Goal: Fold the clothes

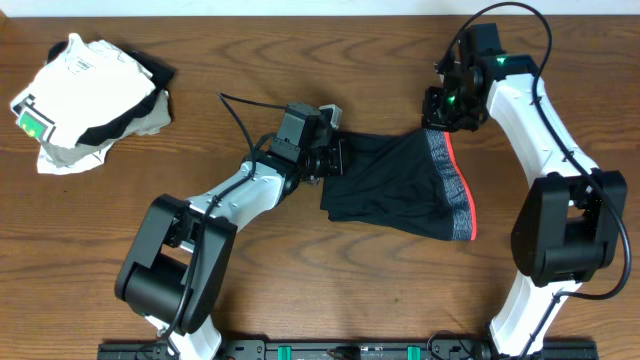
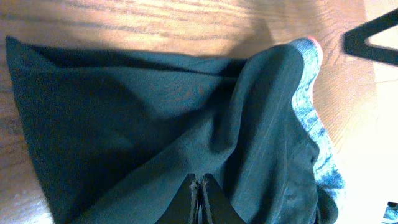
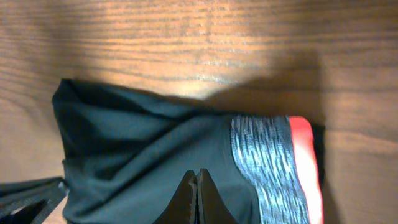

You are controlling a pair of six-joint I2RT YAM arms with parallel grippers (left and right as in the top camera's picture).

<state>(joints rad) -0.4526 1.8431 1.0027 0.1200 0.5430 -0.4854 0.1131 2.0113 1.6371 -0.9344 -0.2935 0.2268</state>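
Black clothes (image 1: 390,185) lying beneath clenched, empty left gripper (image 2: 199,182) and right gripper (image 3: 198,175); distant green tag (image 1: 33,123) unreadable

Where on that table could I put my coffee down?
Bare wood lies between the white pile and the left gripper, and along the near edge in front of the black shorts. It is crowded at the shorts, beneath it and the right gripper.
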